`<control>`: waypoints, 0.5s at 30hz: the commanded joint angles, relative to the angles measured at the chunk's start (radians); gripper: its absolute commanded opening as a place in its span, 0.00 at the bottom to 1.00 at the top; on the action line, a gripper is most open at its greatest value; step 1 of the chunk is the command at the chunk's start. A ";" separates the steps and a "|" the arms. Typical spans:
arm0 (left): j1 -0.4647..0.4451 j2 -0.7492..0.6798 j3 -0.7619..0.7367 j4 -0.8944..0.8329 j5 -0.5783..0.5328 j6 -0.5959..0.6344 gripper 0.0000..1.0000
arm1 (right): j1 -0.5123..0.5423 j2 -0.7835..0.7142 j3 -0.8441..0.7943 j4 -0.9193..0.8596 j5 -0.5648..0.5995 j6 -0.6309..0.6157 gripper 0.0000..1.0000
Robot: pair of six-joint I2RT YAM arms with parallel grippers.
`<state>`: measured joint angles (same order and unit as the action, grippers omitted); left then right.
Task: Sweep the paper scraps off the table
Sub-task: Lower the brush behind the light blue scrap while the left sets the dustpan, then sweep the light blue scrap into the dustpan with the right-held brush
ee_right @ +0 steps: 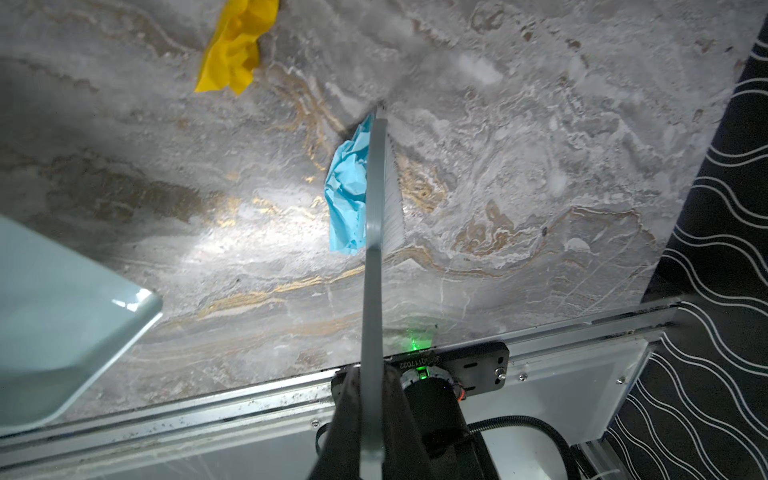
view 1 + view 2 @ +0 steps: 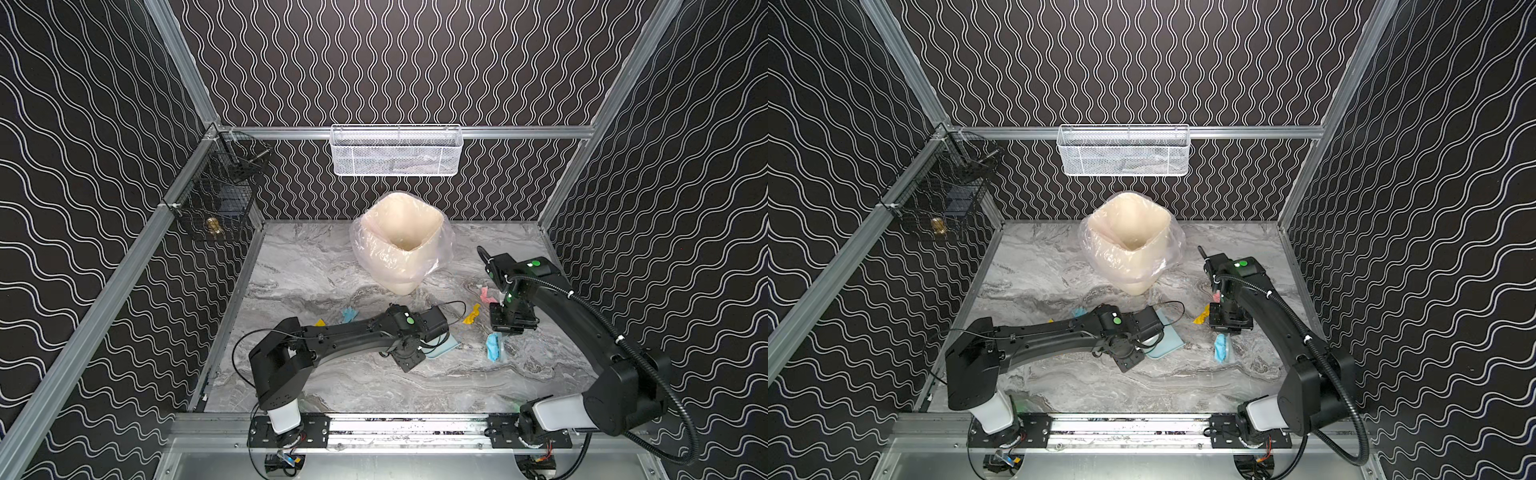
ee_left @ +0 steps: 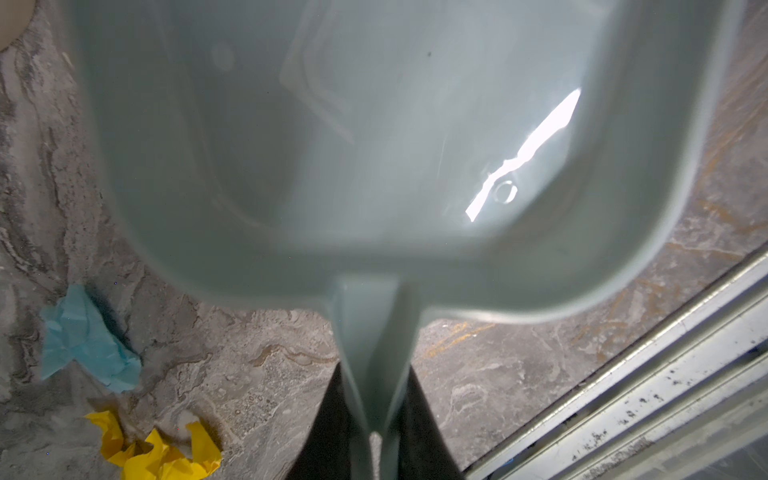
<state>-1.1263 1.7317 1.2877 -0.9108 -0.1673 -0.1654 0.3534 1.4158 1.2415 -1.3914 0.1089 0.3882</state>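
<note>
My left gripper (image 3: 376, 436) is shut on the handle of the pale blue dustpan (image 3: 395, 145), whose pan (image 2: 442, 347) rests low on the table (image 2: 332, 270) near the middle. My right gripper (image 1: 372, 424) is shut on the brush (image 1: 380, 187), its white bristles against a light blue paper scrap (image 1: 347, 191), seen in both top views (image 2: 493, 347) (image 2: 1220, 348). A yellow scrap (image 2: 472, 313) and a pink one (image 2: 487, 295) lie farther back. Behind the left arm lie another blue scrap (image 3: 87, 340) and a yellow one (image 3: 158, 453).
A cream bin with a clear liner (image 2: 401, 241) stands at the back middle. A white mesh basket (image 2: 395, 151) hangs on the back rail and a black wire basket (image 2: 220, 199) on the left rail. An aluminium rail (image 2: 415, 424) edges the front.
</note>
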 commanded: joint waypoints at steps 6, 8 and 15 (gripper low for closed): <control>-0.025 -0.013 -0.036 -0.035 0.075 -0.037 0.00 | 0.042 -0.087 0.020 -0.083 -0.037 0.070 0.00; -0.033 -0.006 -0.029 -0.046 0.088 -0.032 0.00 | 0.041 -0.102 0.032 -0.084 0.016 0.074 0.00; -0.053 0.047 0.017 -0.069 0.149 0.031 0.00 | 0.030 -0.065 0.004 -0.083 0.059 0.057 0.00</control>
<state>-1.1774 1.7649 1.2865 -0.9569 -0.0624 -0.1753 0.3840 1.3396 1.2537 -1.4517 0.1387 0.4370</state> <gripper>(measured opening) 0.164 0.092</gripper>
